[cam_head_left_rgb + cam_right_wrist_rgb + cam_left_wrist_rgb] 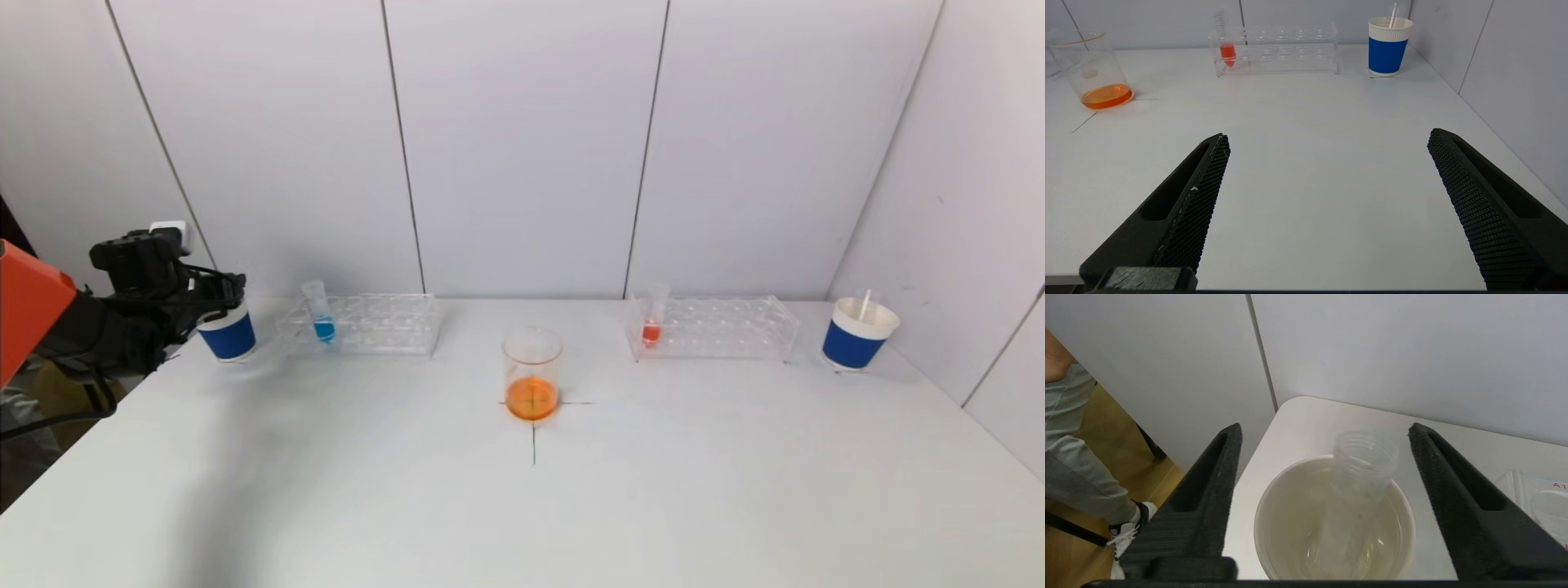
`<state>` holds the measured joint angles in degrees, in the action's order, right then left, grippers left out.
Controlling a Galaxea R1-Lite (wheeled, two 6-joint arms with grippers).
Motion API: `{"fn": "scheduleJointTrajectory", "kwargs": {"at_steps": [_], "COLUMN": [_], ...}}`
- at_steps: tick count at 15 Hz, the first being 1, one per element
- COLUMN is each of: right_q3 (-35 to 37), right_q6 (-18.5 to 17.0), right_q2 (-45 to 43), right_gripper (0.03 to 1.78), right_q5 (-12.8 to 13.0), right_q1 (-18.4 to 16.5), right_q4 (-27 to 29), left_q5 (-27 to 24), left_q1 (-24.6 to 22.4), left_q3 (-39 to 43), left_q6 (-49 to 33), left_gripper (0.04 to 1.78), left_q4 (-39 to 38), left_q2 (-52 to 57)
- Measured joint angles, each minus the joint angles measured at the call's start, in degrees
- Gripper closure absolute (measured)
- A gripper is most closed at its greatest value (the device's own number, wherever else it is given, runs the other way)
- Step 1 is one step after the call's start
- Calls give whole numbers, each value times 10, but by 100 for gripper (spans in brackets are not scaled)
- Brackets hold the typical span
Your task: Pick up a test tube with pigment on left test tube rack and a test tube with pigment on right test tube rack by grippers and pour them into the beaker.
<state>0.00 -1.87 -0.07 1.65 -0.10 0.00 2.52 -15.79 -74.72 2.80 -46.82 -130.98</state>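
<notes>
My left gripper (1325,426) hangs open over the blue paper cup (229,335) at the table's far left, its black fingers (1216,490) well apart. An empty clear test tube (1363,465) stands tilted inside that cup (1261,522), touching neither finger. The left test tube rack (367,327) holds a tube with blue pigment (320,322). A tube with red pigment (652,320) stands in the right rack (718,328). The beaker (532,371) at the table's middle holds orange liquid. My right gripper (1329,134) is open and empty above bare table, out of the head view.
A second blue paper cup (857,333) with a thin clear tube in it stands at the far right, near the side wall. A person's leg and shoe (1122,535) show beyond the table's left edge. A black cross is marked under the beaker.
</notes>
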Motion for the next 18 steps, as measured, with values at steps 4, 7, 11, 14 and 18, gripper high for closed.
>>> {"fn": "scheduleJointTrajectory", "kwargs": {"at_steps": [4, 7, 11, 14, 18], "right_q3": [0, 0, 0, 0, 0], "right_q6": [0, 0, 0, 0, 0], "right_q2": [0, 0, 0, 0, 0], "right_gripper": [5, 5, 5, 5, 5], "right_q5": [0, 0, 0, 0, 0], "right_q1": [0, 0, 0, 0, 0], "right_q4": [0, 0, 0, 0, 0], "left_q5": [-3, -6, -7, -15, -26], "left_q1": [0, 0, 19, 45, 87], "left_q3": [0, 2, 51, 136, 262], "left_q6": [-1, -1, -2, -7, -18], "left_gripper": [7, 6, 6, 6, 6], "left_q4": [0, 1, -2, -31, -79], "left_q2": [2, 9, 47, 99, 188]}}
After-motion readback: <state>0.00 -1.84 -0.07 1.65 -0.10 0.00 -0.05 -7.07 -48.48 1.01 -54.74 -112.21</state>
